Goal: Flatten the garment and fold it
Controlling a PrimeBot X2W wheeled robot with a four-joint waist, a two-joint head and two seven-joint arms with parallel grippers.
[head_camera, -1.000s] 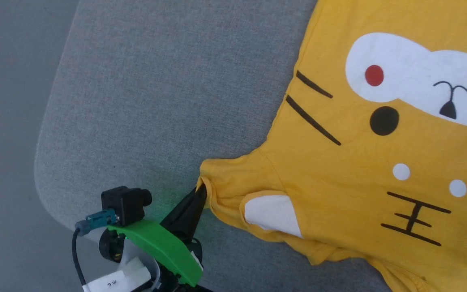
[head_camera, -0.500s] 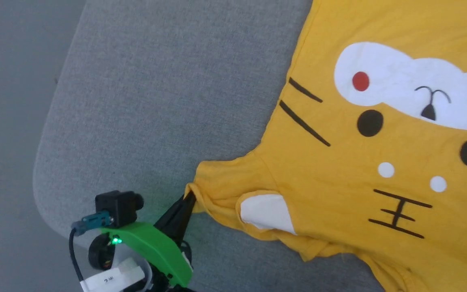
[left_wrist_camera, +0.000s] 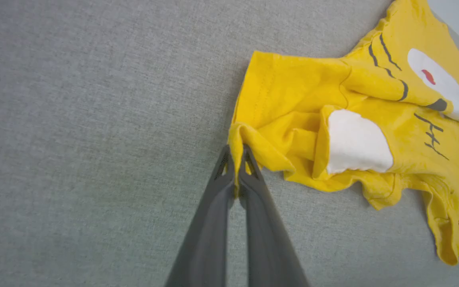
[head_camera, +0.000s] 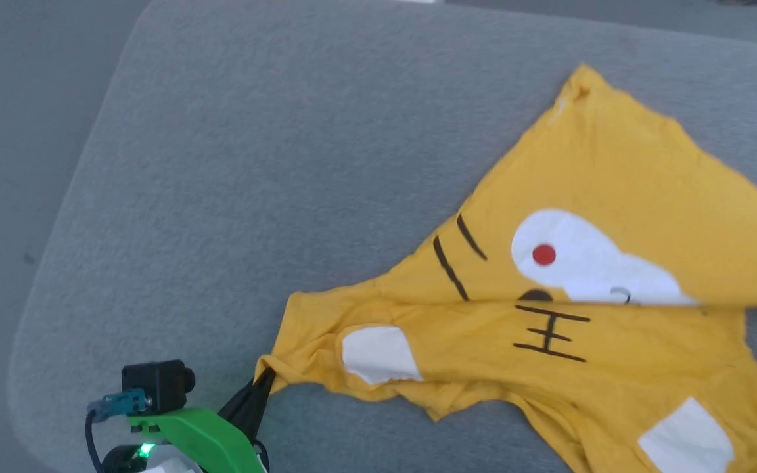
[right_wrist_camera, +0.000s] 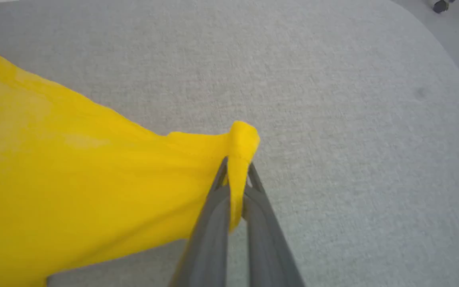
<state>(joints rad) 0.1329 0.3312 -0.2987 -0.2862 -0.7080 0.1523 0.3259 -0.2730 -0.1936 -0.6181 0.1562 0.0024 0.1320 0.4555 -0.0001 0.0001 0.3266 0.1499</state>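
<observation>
- On the grey padded surface [head_camera: 253, 164] in front of you, the shirt [head_camera: 621, 368] lies right of centre. Its printed side is up, showing white patches, black whisker lines and a red dot [head_camera: 543, 254].
- Your left gripper [head_camera: 264, 382] sits at the lower left, its fingers pressed together on the outer edge of the sleeve [head_camera: 316, 315]. The left wrist view shows a thin ridge of yellow cloth nipped between them.
- That hold looks meant to anchor this end, so that a pull from the far side stretches the cloth instead of dragging it.
- Your right gripper [right_wrist_camera: 235, 169] is clamped on a bunched corner of plain yellow cloth, held up off the surface. The cloth runs away from it in a taut sheet.
- A crease runs across the print in the head view. The part above it looks raised and blurs at the right edge, probably because that corner is lifted.
- Around one white patch [head_camera: 378, 355] the sleeve end is rumpled, so you have flattening left to do and no fold begun.
- Draw your hands apart gently. Both pinches are thin and could slip.
</observation>
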